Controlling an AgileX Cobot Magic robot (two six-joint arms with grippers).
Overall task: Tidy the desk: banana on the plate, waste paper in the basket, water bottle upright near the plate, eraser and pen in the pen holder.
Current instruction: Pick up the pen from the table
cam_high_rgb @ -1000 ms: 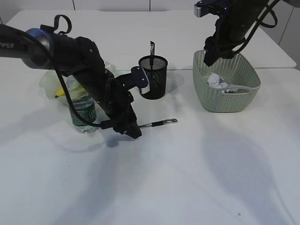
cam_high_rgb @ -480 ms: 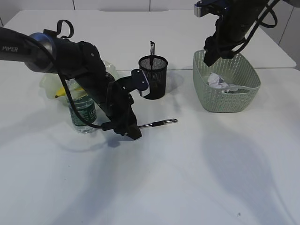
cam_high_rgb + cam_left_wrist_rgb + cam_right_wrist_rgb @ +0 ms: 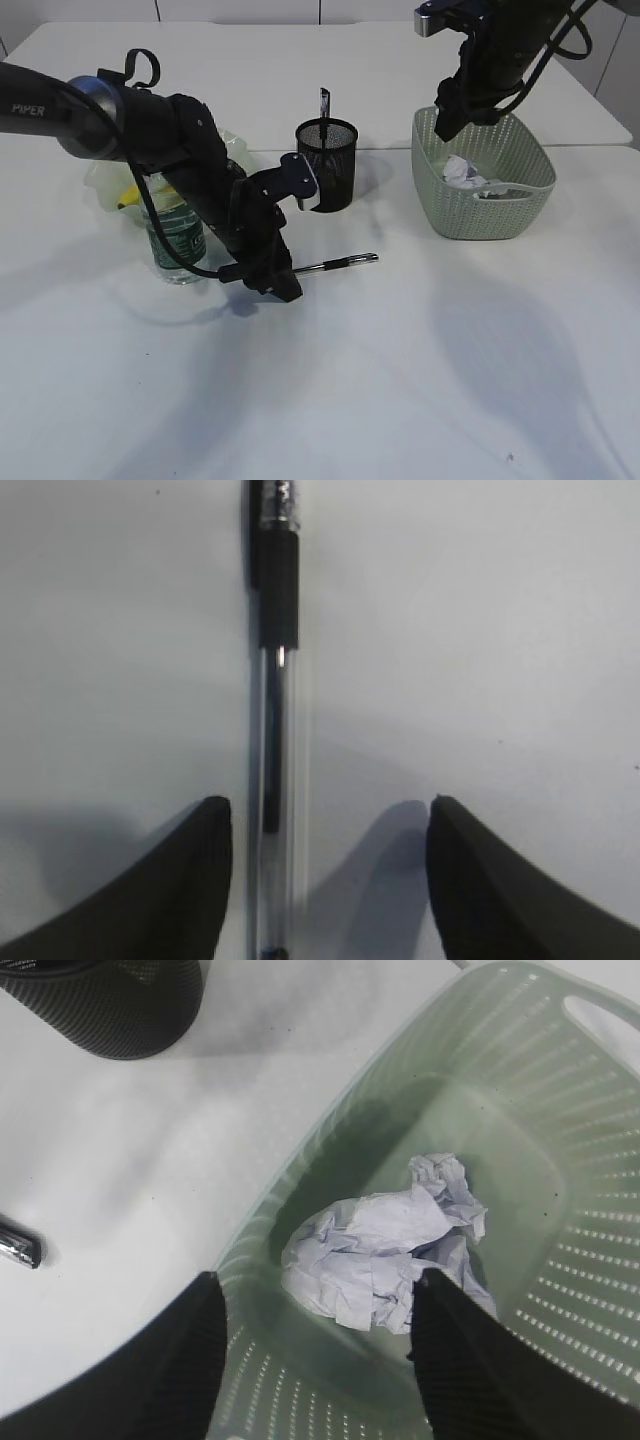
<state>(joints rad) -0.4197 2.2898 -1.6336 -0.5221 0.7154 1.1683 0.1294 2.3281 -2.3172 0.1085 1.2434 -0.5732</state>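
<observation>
The pen is straddled by the spread left pincer, its tip cut off, while waste paper is seen in the basket under the spread right pincer.

Office-like: white desk, pen holder

Sage-green woven-look basket, black mesh pen holder, white desk

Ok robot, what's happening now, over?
Left gripper open, straddling pen on desk. Right gripper open above basket, paper inside. Nothing blocking.
</observation>
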